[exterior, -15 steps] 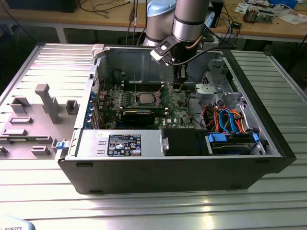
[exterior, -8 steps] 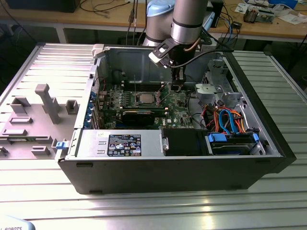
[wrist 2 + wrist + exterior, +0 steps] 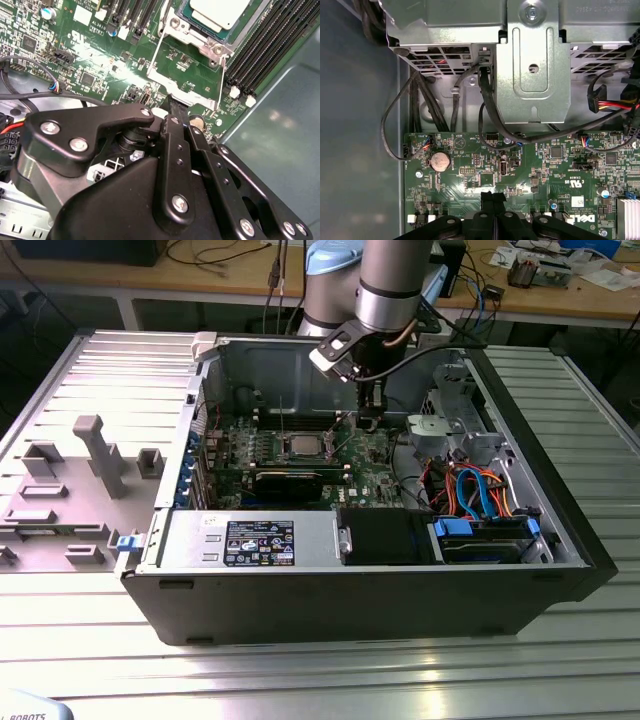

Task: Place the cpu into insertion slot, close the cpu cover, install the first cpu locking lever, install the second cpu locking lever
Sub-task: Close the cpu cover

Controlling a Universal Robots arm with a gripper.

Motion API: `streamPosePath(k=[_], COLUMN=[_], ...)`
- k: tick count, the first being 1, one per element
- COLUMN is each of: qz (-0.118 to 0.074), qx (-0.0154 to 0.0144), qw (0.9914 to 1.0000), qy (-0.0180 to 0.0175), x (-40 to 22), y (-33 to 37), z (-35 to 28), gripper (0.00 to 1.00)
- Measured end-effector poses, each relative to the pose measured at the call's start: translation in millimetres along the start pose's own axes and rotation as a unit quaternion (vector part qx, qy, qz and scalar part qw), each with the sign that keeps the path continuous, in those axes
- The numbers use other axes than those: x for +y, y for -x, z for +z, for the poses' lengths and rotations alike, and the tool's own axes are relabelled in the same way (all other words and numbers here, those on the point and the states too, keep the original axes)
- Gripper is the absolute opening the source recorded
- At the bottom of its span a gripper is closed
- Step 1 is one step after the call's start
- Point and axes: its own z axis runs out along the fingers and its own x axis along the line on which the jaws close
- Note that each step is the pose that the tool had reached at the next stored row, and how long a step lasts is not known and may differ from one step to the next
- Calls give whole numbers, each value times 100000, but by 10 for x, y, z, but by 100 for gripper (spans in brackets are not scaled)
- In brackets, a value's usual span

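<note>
The cpu (image 3: 300, 446) (image 3: 220, 10), a pale silver square, lies in the insertion slot (image 3: 210, 46) on the green board inside the open case. The cpu cover (image 3: 182, 89), a thin silver frame, stands raised from the slot's edge, and the board shows through its window. Its free end points toward my gripper (image 3: 175, 107) (image 3: 370, 420) (image 3: 492, 196). The black fingers are shut together, with nothing seen between them. Their tips sit right at the cover's free end, beside the slot on the exterior view's right.
Long black memory slots (image 3: 265, 45) flank the socket. A metal drive cage (image 3: 532, 75) (image 3: 450, 425) with black and coloured cables (image 3: 475, 490) stands close by. The case wall (image 3: 280, 140) is behind. A grey fixture tray (image 3: 80, 470) lies outside the case at the exterior view's left.
</note>
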Motion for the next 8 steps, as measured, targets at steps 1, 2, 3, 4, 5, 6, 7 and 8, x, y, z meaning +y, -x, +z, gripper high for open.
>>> streamPosePath(k=[1,2,3,4,5,6,7,8], qz=[1,1,0,-3,-5,-1,-2,2], qx=[0,6,5,7,5,5,5,5], qw=[100000,100000,100000,100000,100000,100000,100000,100000], qy=[1,2,1,2,2,-4,3,0], x=[-3,-7,-10,-18,-22,-33,-48,-54], y=[0,0,0,0,0,0,0,0], z=[0,0,0,0,0,0,0,0], gripper=[11,11,11,11,11,11,11,11])
